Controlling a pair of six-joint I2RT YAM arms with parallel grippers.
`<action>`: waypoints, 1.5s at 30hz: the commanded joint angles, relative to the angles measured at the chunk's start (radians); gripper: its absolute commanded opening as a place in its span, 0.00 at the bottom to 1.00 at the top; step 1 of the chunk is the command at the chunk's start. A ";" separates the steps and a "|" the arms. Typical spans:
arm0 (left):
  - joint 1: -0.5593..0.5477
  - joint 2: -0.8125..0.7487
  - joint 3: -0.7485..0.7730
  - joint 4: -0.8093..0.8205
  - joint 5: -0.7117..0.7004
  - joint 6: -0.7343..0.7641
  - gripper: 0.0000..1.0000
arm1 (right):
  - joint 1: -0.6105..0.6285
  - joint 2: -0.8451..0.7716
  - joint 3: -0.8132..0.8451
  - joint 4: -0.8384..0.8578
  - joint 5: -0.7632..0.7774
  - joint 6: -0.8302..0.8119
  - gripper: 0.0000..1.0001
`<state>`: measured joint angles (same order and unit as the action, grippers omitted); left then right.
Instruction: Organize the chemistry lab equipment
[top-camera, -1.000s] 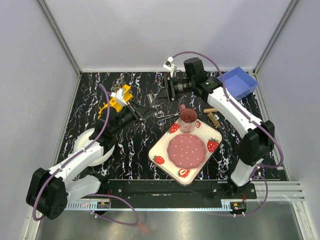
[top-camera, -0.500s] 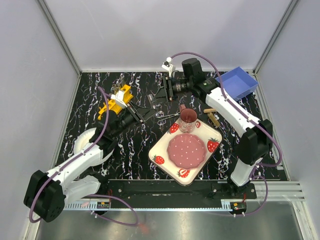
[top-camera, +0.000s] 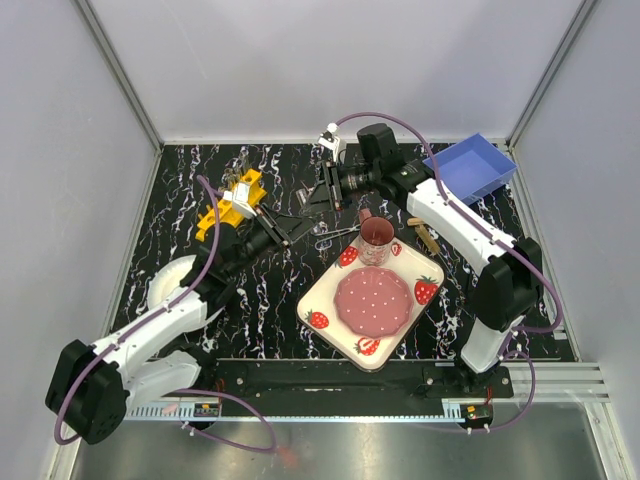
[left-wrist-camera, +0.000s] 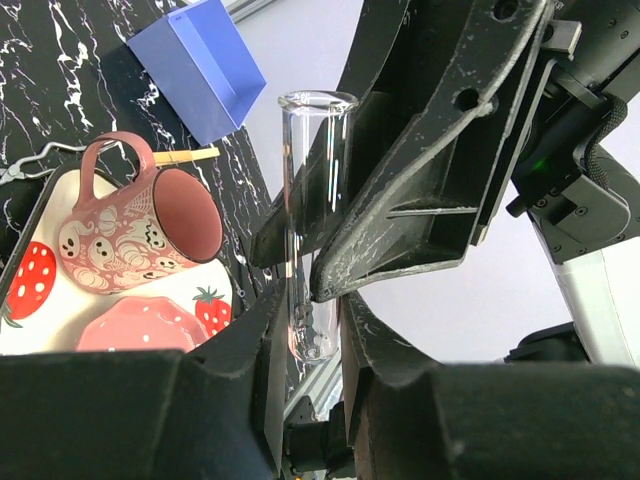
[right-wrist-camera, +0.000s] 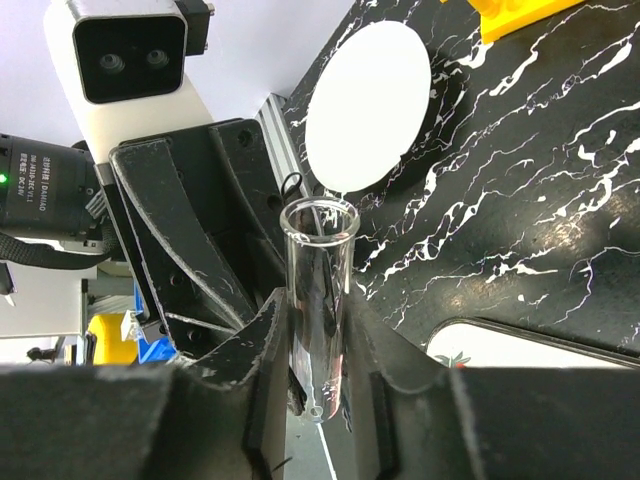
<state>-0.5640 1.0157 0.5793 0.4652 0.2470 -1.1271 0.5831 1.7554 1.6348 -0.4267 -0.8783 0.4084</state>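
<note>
A clear tube (left-wrist-camera: 315, 180) lies level above the table between my two grippers, which meet near the back middle. My left gripper (left-wrist-camera: 308, 320) is shut on its rounded end. My right gripper (right-wrist-camera: 318, 330) faces it, jaws pressed on both sides of the same tube (right-wrist-camera: 320, 260). In the top view the left gripper (top-camera: 287, 226) and right gripper (top-camera: 308, 203) nearly touch. The yellow rack (top-camera: 228, 205) sits behind the left wrist. Metal scissors (top-camera: 335, 235) lie left of the mug. A wooden clamp (top-camera: 425, 232) lies to the mug's right.
A strawberry-print tray (top-camera: 325, 300) holds a pink mug (top-camera: 377, 238) and a pink plate (top-camera: 373, 303). A blue bin (top-camera: 472, 165) stands at the back right. A round white plate (top-camera: 165, 285) lies under the left arm.
My right gripper moved left to meet the left one, and its jaws closed in onto the tube. The left gripper kept its hold and stayed in place.
</note>
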 joint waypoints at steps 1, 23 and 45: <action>-0.007 -0.034 -0.009 0.056 -0.045 0.000 0.11 | 0.011 -0.011 0.000 0.046 0.007 -0.008 0.20; 0.084 -0.307 0.215 -0.729 -0.031 0.262 0.99 | 0.023 -0.175 -0.193 0.048 -0.025 -0.281 0.15; 0.108 -0.105 0.218 -0.574 0.219 0.038 0.81 | 0.081 -0.211 -0.245 -0.040 -0.054 -0.510 0.15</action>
<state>-0.4381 0.9100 0.7746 -0.1116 0.4934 -1.0927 0.6430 1.5608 1.3788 -0.4610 -0.9211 -0.0624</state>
